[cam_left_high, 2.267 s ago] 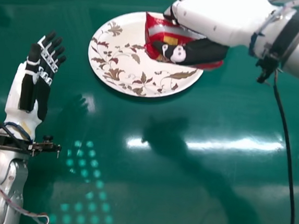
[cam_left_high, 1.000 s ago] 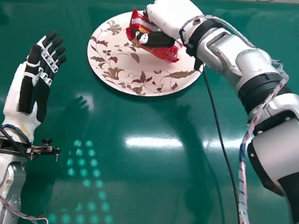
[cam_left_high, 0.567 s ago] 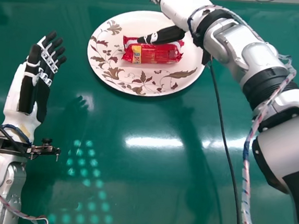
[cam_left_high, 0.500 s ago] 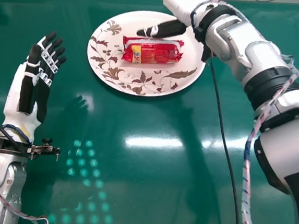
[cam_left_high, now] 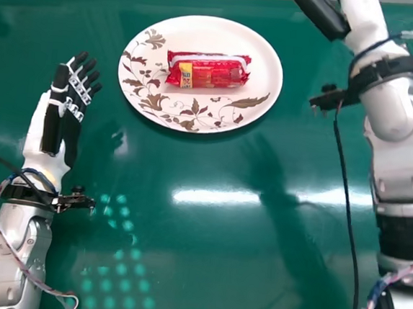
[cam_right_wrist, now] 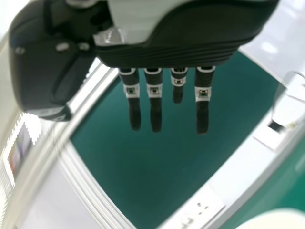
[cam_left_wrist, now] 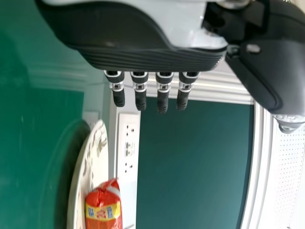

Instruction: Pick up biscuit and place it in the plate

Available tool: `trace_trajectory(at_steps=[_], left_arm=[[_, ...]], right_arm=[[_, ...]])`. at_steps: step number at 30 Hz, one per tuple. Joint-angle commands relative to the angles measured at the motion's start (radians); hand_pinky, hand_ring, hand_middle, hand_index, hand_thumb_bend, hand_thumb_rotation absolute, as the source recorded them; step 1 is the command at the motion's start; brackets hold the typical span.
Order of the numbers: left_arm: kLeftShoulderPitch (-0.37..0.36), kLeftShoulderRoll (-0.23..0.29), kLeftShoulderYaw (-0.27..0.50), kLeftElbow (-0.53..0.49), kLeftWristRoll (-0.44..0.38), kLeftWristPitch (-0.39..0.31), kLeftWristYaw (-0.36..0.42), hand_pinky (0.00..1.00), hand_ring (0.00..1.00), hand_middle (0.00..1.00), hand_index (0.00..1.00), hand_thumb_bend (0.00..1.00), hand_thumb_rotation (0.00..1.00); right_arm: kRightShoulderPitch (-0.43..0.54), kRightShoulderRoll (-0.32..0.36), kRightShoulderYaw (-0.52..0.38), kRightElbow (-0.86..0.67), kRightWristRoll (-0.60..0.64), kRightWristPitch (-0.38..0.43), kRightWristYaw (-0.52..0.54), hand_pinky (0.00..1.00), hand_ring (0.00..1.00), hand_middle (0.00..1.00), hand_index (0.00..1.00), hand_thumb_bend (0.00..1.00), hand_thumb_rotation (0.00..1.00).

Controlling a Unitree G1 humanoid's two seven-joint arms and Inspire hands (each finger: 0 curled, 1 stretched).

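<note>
Inside plate (cam_left_high: 238, 38) rim, near desk's (cam_left_high: 182, 268) far edge: biscuit (cam_left_high: 217, 74). Apart, either side: left robot hand (cam_left_high: 54, 119) and right robot hand (cam_left_high: 324, 13), fingers straight.

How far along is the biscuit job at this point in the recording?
Done: the red biscuit packet lies on the plate, well inside its rim, with no hand touching it. In hand: nothing; the right hand is off to the plate's right with straight fingers, and the left hand is open beside the plate. Left: no placing step, it seems; the task looks complete.
</note>
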Motion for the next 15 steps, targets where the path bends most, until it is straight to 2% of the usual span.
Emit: trace_trajectory(at_steps=[1,4,6,11,15], left_arm=[[-0.007,-0.007,-0.021,0.055,0.035,-0.054,-0.009,1.00,1.00,1.00,1.00,0.99,0.82],[-0.018,-0.013,-0.031,0.080,0.034,-0.064,-0.012,1.00,1.00,1.00,1.00,0.98,0.82],[-0.025,-0.017,-0.039,0.094,0.041,-0.070,-0.008,1.00,1.00,1.00,1.00,0.97,0.83],[-0.035,-0.037,-0.059,0.120,0.043,-0.085,-0.010,1.00,1.00,1.00,1.00,0.99,0.82],[-0.047,-0.047,-0.069,0.150,0.053,-0.108,-0.009,1.00,1.00,1.00,1.00,1.00,0.83]], right_arm=[[0.173,0.128,-0.070,-0.281,0.082,0.123,-0.047,0.60,0.71,0.75,0.75,0.65,0.39],[0.277,0.225,-0.100,-0.437,0.152,0.194,-0.071,0.59,0.69,0.72,0.74,0.58,0.36],[0.337,0.272,-0.115,-0.503,0.200,0.214,-0.080,0.59,0.70,0.72,0.74,0.56,0.32],[0.479,0.300,-0.119,-0.617,0.221,0.227,-0.093,0.64,0.76,0.78,0.79,0.51,0.33],[0.552,0.313,-0.136,-0.644,0.250,0.198,-0.104,0.68,0.77,0.79,0.80,0.48,0.32]])
